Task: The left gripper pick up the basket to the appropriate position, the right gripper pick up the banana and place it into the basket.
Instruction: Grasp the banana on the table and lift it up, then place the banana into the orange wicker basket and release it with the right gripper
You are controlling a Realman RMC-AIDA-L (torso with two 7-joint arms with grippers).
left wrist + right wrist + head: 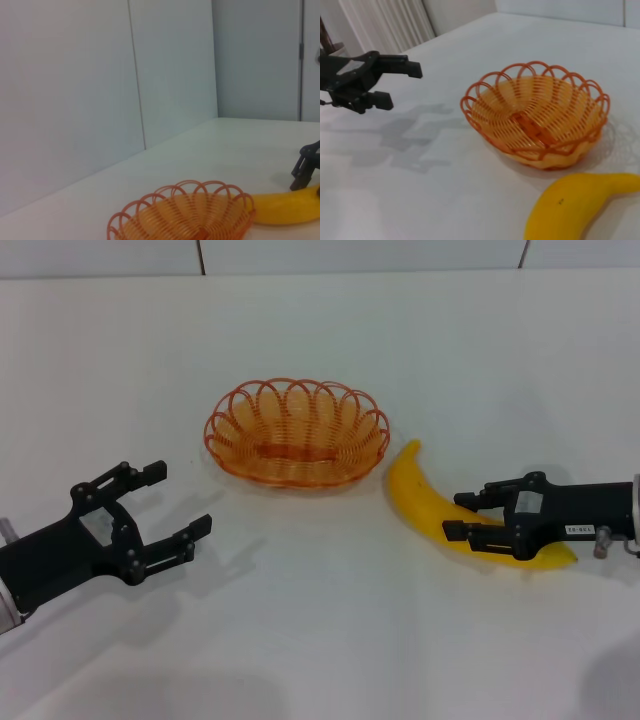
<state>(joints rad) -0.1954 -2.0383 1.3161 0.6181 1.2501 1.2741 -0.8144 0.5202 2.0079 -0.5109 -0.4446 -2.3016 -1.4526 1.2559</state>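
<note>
The left gripper (177, 502) hovers near the front left of the white table (320, 640), its 2 fingers spread apart and holding nothing. On the right, the right gripper (458, 516) is closing its jaws around the middle of the banana (420, 495). The banana lies on the table just right of the basket (297, 433), which sits farther back, centre

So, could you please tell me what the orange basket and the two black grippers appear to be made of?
The shallow orange looped basket looks like coated wire or plastic: thin glossy strands with see-through gaps. The left gripper and right gripper, the first open and the second closing, look like matte black hard plastic or painted metal, with visible screws.
</note>
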